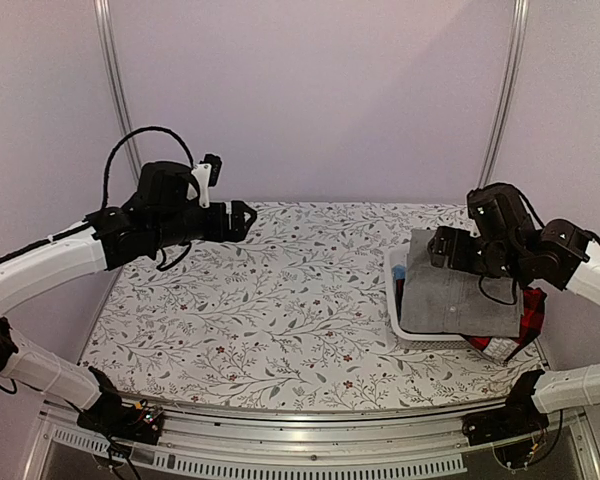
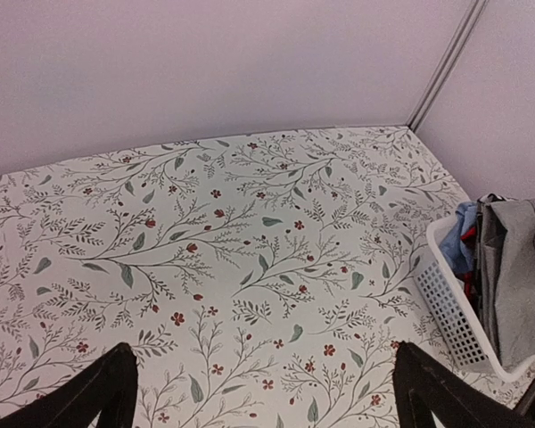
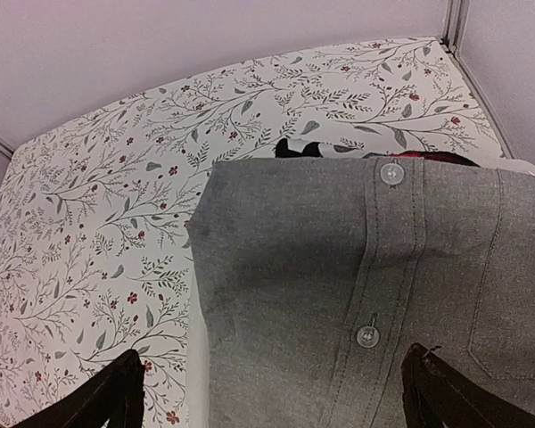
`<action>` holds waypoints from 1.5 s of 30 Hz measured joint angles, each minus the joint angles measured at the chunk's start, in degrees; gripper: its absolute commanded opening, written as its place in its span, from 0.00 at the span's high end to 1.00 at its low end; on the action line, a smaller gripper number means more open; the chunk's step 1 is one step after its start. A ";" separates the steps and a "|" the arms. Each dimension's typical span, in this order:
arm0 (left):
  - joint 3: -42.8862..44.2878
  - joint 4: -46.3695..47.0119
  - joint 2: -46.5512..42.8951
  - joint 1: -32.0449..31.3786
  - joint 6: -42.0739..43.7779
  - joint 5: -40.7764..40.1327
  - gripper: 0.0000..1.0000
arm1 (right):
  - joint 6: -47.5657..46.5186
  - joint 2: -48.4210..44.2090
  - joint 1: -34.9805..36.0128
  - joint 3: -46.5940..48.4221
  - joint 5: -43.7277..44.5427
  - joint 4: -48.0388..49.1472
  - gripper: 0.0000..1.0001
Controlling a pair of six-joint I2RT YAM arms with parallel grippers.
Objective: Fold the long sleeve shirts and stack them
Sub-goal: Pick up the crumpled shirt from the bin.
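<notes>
A plain grey button-front shirt lies folded on top of a white basket at the table's right side. A red-and-black checked shirt hangs out from under it at the basket's near right. My right gripper hovers over the grey shirt's far edge, open; in the right wrist view its gripper straddles the grey shirt and its button placket without touching. My left gripper hangs open above the back left of the table, with only flowered tabletop under its gripper.
The table carries a white cloth with a leaf-and-flower print. In the left wrist view the basket stands at the right with the grey shirt and a bit of blue cloth in it. Pale walls close the back and sides.
</notes>
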 measured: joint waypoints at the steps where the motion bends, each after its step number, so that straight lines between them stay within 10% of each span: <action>1: 0.00 -0.04 0.17 -0.04 0.00 0.00 0.00 | 0.50 0.07 0.09 0.15 0.37 -0.90 0.01; 16: 0.09 -0.55 2.16 -0.20 0.00 -0.22 0.00 | 10.12 9.22 -0.94 -2.34 7.28 -8.79 0.01; 30: 0.59 -2.10 3.02 -0.20 -0.26 -0.04 0.00 | 8.70 11.43 -3.80 -5.18 7.10 -0.98 0.98; 45: 3.15 -5.03 3.02 -0.20 -0.83 -0.04 0.00 | -2.73 9.97 -3.19 13.79 8.96 -2.69 1.00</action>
